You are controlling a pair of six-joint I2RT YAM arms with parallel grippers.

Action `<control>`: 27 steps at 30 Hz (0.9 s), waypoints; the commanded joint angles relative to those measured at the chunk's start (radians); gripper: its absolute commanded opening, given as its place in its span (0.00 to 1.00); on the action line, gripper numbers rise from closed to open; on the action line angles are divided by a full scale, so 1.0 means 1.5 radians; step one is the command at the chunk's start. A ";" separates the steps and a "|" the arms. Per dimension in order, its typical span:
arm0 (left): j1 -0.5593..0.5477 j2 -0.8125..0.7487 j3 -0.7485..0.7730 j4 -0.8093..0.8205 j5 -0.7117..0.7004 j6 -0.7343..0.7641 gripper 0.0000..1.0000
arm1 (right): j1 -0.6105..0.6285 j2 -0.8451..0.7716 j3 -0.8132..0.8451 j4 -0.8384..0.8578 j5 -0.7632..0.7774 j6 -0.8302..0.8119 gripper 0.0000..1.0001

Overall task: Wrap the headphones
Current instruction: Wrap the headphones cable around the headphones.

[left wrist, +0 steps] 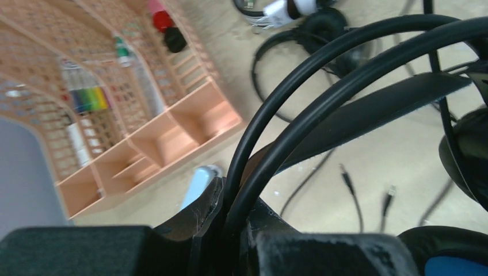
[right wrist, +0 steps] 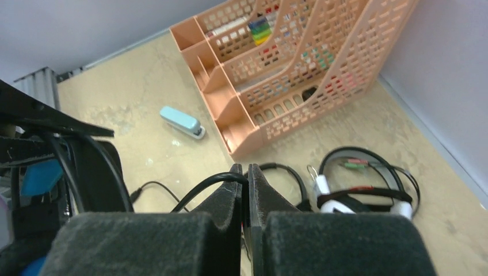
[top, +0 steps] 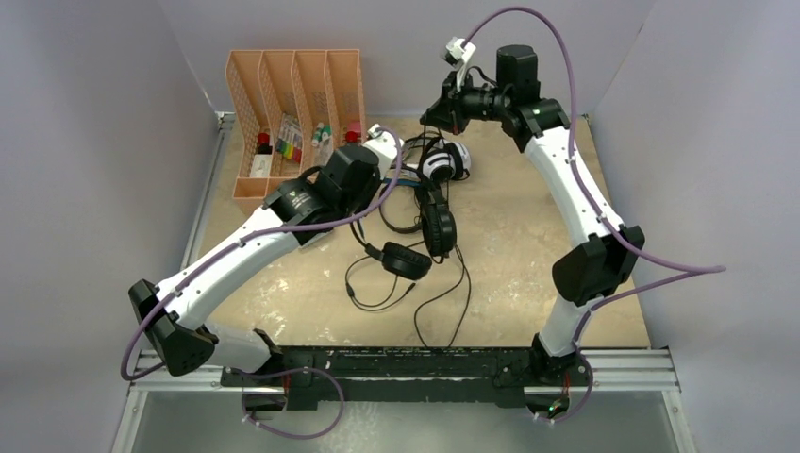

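Left gripper (left wrist: 230,217) is clamped on the twin black headband wires (left wrist: 311,75) of one headset. Right gripper (right wrist: 244,183) is closed too, pinching a thin black cable (right wrist: 198,187). The white-and-black headset (right wrist: 362,202) lies mid-table, near the orange organiser (right wrist: 299,69).

Wears white shells along the links of left arm (top: 236,255) and right arm (top: 569,181), with bulky black housings at every joint. Trails a purple cable (top: 514,10) beside each, looping free in wide arcs. Stands on a black base rail (top: 396,363). Ends in left gripper (left wrist: 231,198) and right gripper (right wrist: 243,175), both with matte black fingers (right wrist: 225,202), edges scuffed pale and dusty.
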 commanded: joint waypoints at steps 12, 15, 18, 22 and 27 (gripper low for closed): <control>-0.047 0.061 -0.045 0.008 -0.579 -0.140 0.00 | 0.015 -0.076 0.155 -0.229 0.011 0.021 0.00; -0.046 0.085 -0.010 -0.010 -0.637 -0.223 0.00 | 0.030 -0.108 0.084 -0.171 -0.061 0.094 0.00; -0.030 0.116 0.041 -0.055 -0.694 -0.329 0.00 | 0.066 -0.150 -0.026 -0.065 -0.089 0.213 0.00; -0.004 0.138 0.102 -0.052 -0.697 -0.413 0.00 | 0.096 -0.244 -0.271 0.268 -0.086 0.509 0.00; 0.037 0.110 0.148 0.030 -0.597 -0.448 0.00 | 0.145 -0.302 -0.443 0.554 0.040 0.627 0.00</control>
